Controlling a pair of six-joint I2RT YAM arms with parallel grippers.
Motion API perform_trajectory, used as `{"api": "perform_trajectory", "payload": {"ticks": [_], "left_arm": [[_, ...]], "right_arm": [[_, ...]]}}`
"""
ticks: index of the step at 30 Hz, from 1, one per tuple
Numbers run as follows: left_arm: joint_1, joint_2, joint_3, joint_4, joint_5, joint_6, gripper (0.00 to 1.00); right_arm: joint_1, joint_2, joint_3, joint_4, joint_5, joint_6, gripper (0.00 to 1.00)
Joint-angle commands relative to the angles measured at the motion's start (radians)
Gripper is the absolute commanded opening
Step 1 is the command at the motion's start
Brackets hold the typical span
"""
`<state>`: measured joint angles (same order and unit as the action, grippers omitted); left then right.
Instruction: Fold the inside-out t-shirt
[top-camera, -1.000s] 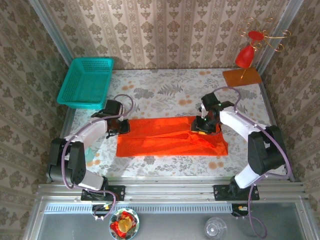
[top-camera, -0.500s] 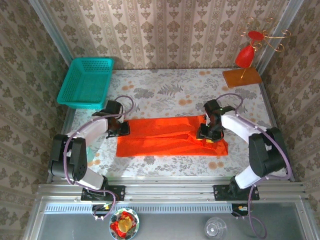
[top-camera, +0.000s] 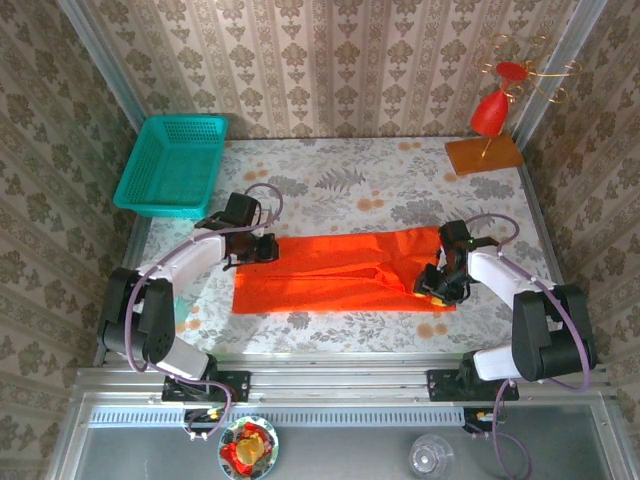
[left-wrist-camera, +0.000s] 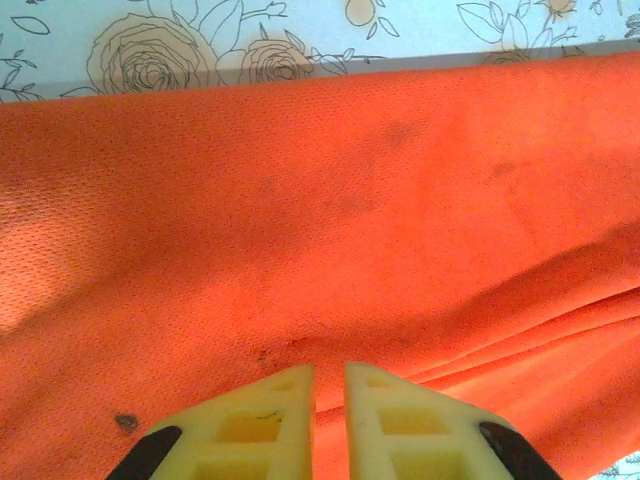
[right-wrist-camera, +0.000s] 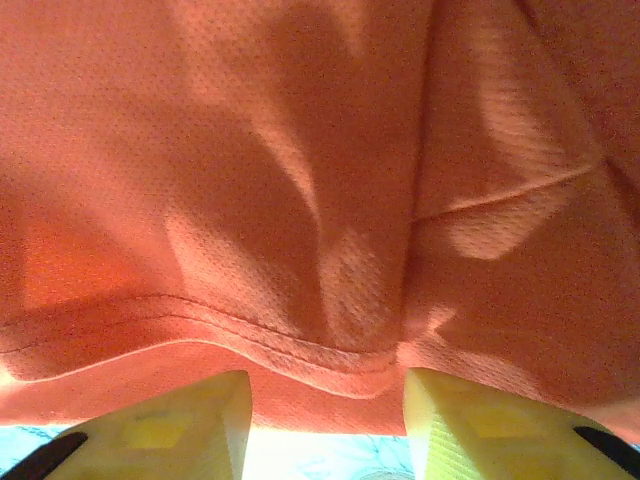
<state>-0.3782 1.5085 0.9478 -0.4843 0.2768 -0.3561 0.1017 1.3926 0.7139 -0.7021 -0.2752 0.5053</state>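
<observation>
orange t-shirt (top-camera: 340, 270) lies flat, long axis left to right across the bench (top-camera: 340, 185). left gripper (top-camera: 262, 248) hovers empty above its left end; right gripper (top-camera: 435, 288) stands open at its right hem.

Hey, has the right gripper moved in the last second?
Yes. The right gripper has slid rightward and toward the table's near edge, farther from the ornament's wooden base. It is now at the t-shirt's near right corner.

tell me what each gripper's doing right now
left gripper: slightly open above the shirt, holding nothing
right gripper: open at the shirt hem, gripping nothing
</observation>
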Motion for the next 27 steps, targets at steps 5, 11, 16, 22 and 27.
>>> {"api": "perform_trajectory", "payload": {"ticks": [5,11,16,22,27], "left_arm": [[0.001,-0.002,-0.003,-0.01,-0.016,-0.014,0.16],[0.001,0.001,-0.002,-0.008,-0.019,-0.016,0.16],[0.003,0.002,0.005,-0.008,-0.03,-0.018,0.16],[0.015,0.016,0.009,-0.019,-0.026,-0.007,0.16],[0.029,0.028,0.017,-0.047,-0.041,0.011,0.16]], "right_arm": [[-0.007,-0.037,-0.027,0.064,-0.071,0.035,0.3],[-0.007,-0.161,-0.023,-0.016,-0.044,0.059,0.09],[-0.006,-0.253,-0.052,-0.042,-0.05,0.102,0.05],[-0.006,-0.191,-0.094,-0.005,-0.054,0.119,0.09],[-0.007,-0.214,-0.036,-0.048,-0.006,0.115,0.34]]}}
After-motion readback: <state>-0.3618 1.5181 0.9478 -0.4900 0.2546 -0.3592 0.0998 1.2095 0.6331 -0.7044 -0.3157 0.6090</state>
